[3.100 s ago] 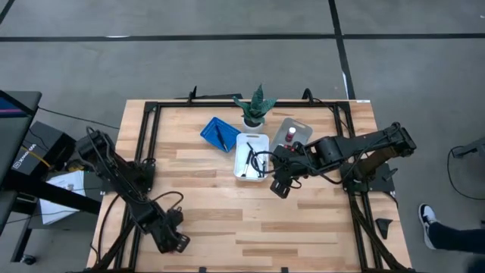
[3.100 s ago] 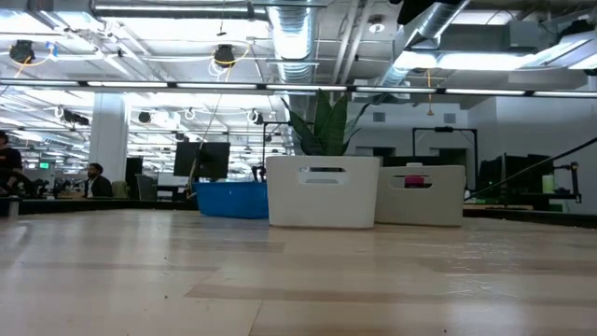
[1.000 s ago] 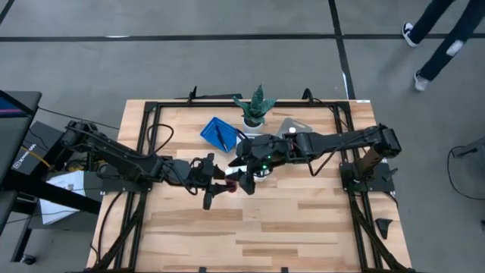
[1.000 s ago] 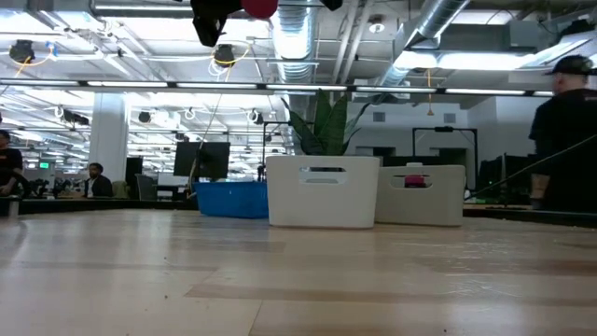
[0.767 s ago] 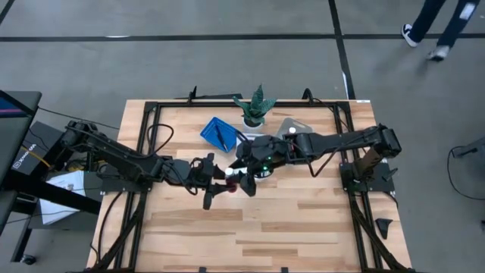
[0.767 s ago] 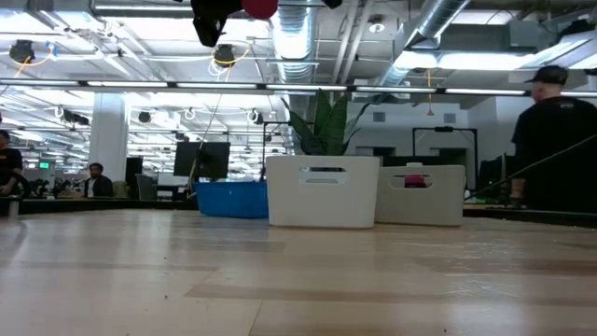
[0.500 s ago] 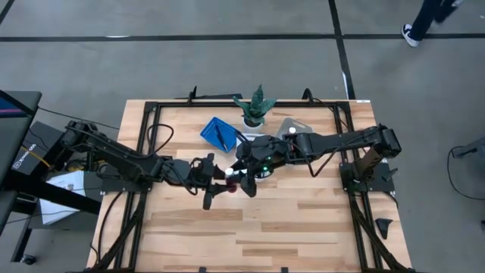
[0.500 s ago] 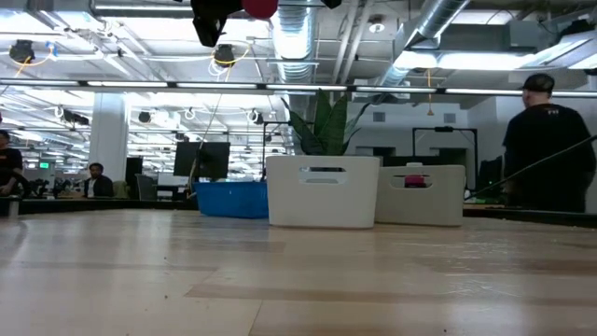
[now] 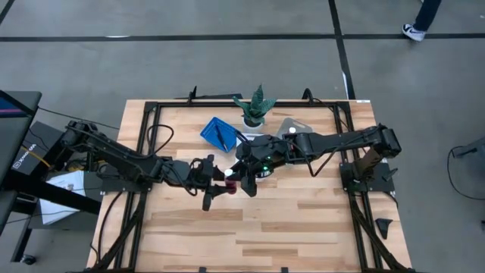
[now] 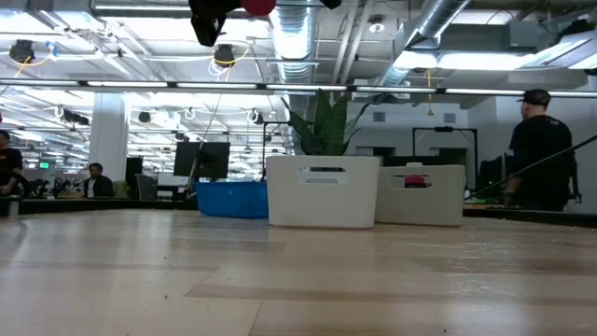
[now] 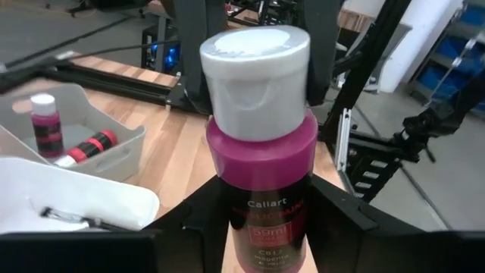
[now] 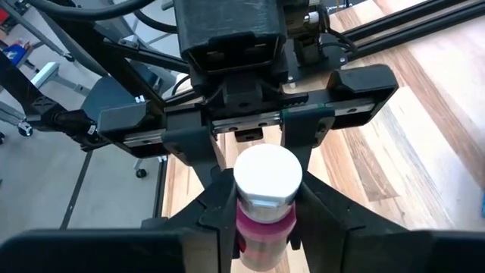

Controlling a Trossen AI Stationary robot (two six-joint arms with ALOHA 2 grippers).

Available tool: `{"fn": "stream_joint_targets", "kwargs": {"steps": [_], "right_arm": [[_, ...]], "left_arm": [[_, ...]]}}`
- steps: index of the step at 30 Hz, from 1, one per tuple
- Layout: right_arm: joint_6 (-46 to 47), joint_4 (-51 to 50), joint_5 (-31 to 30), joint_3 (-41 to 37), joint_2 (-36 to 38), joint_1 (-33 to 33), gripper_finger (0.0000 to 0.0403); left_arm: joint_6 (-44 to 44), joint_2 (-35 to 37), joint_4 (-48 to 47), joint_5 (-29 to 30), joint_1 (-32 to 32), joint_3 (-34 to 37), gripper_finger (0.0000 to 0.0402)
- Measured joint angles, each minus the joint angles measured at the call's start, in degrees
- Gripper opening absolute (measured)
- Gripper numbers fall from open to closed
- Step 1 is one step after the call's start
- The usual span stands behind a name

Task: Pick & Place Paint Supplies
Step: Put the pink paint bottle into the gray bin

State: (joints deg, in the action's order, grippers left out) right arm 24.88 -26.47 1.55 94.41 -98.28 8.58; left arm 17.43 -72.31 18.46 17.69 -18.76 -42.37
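A magenta paint bottle [image 11: 261, 174] with a white cap [image 11: 256, 64] is held in the air between my two grippers over the table's middle, and also shows in the high view [image 9: 227, 177]. It is held roughly upright, base down and cap up. Both grippers are shut on it. Two more red bottles [image 11: 45, 130] [image 11: 87, 146] sit in the grey tray [image 11: 114, 163]. A dark brush [image 11: 72, 218] lies in the white tray [image 11: 30, 189]. My left gripper pinches the bottle's lower body [image 11: 227, 220] between its two fingers, coming level from the table's left, fingers across the bottle. The bottle is clear of the table. My right gripper pinches the bottle just below the cap [image 12: 261, 220] between its two fingers [image 12: 220, 201], slanting down from the table's right, cap up.
The blue tray [image 9: 218, 133] with brushes, the white tray [image 9: 261, 139], the grey tray [image 9: 292, 127] and a small potted plant [image 9: 255, 106] stand at the table's far middle. Bare wood lies toward the near edge. A person [image 10: 539, 149] stands beyond the table.
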Motion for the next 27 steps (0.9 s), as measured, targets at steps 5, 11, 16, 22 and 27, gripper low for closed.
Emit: {"fn": "stream_joint_targets", "kwargs": {"steps": [5, 11, 16, 22, 27], "right_arm": [[0.2, 0.1, -0.7, 0.0, -0.1, 0.0, 0.0103], [0.2, 0.1, -1.1, 0.0, -0.1, 0.0, 0.0103], [0.2, -1.9, -1.4, 0.0, -0.1, 0.0, 0.0104], [2.7, -15.2, -8.7, 0.0, 1.9, 0.5, 0.0104], [7.3, -26.6, -20.3, 0.0, 6.2, 2.5, 0.0104]], "left_arm": [[7.2, 0.0, -0.8, -0.1, 0.2, 0.0, 0.0175], [12.8, 0.0, -8.0, -6.4, 0.2, 0.0, 0.0242], [13.6, 0.0, -18.6, -12.5, -0.1, 0.0, 0.0275], [13.7, 0.0, -23.5, -16.1, -1.5, 0.0, 0.0266], [13.6, 0.0, -23.4, -15.6, -2.0, 0.0, 0.0245]]}}
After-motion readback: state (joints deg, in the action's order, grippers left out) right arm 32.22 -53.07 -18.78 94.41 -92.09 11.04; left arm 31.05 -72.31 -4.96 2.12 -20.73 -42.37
